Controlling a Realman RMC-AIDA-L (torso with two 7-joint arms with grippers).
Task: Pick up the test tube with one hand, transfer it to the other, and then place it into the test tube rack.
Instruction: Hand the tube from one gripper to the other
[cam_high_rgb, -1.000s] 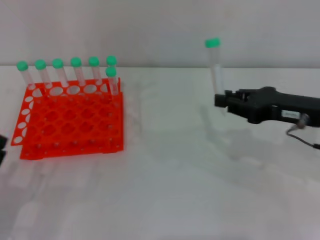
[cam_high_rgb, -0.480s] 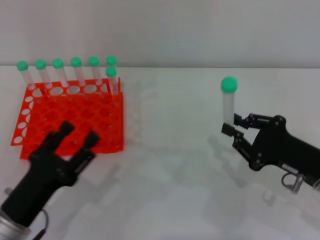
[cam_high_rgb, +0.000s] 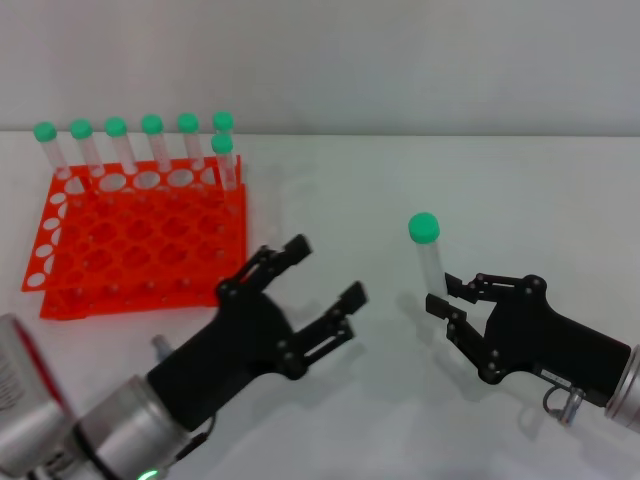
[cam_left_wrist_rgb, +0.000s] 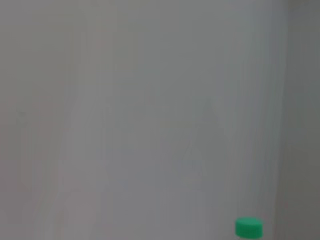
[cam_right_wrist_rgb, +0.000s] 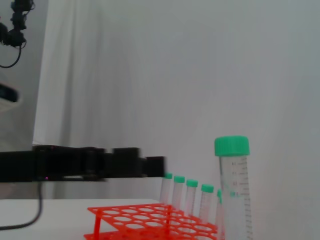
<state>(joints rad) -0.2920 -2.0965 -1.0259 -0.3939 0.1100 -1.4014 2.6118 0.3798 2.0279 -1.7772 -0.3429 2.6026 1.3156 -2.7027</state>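
Two claws face each other above the near half of the bench: the right claw (cam_high_rgb: 452, 298) grips the test tube (cam_high_rgb: 428, 262) low on its body and holds it upright, green cap up, probably so the upper part is free to take. The left claw (cam_high_rgb: 322, 290), prongs spread wide, reaches toward it. The test tube rack (cam_high_rgb: 140, 245) waits by the far left corner.

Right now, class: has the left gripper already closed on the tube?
No: in the head view the left gripper is open and apart from the tube, which the right gripper holds upright.
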